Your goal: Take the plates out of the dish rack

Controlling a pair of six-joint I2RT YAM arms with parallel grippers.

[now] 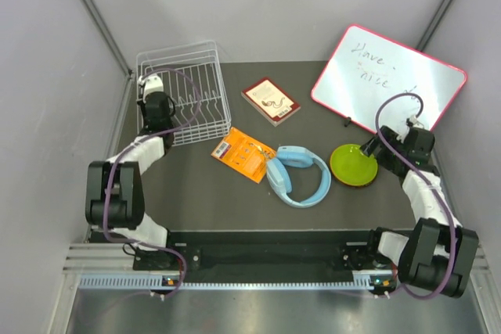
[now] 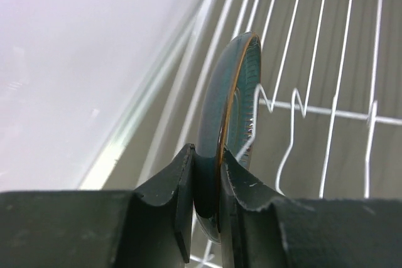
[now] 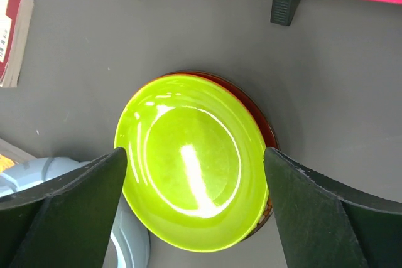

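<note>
From where I stand there are three plates. One is a teal plate (image 2: 237, 105) with a thin orange-brown rim, standing on edge inside the dish rack (image 1: 185, 93), close to the rack's left wall. The left gripper (image 2: 207, 155) is clamped on the plate's lower edge, one dark finger pressed to each face. The rack is a single white wire basket in the far left corner of the table (image 1: 196, 193), hard against the grey side wall, and I can make out no other plate between its prongs. The other two plates sit stacked on the right side of the table, just in front of the whiteboard (image 1: 389, 76). A bright green plate (image 3: 188, 161) lies on top, and a dark red plate (image 3: 262, 117) shows only as a crescent of rim beneath it. The right gripper (image 3: 195, 155) hangs above that stack with its fingers spread wide to either side of the green plate, gripping nothing. Between the two arms lie one red-covered book (image 1: 270, 101), one orange packet (image 1: 243, 154) and one pair of light blue headphones (image 1: 299, 175), the headphones nearly touching the stacked plates. The whiteboard, pink-framed, leans tilted on two black feet.
</note>
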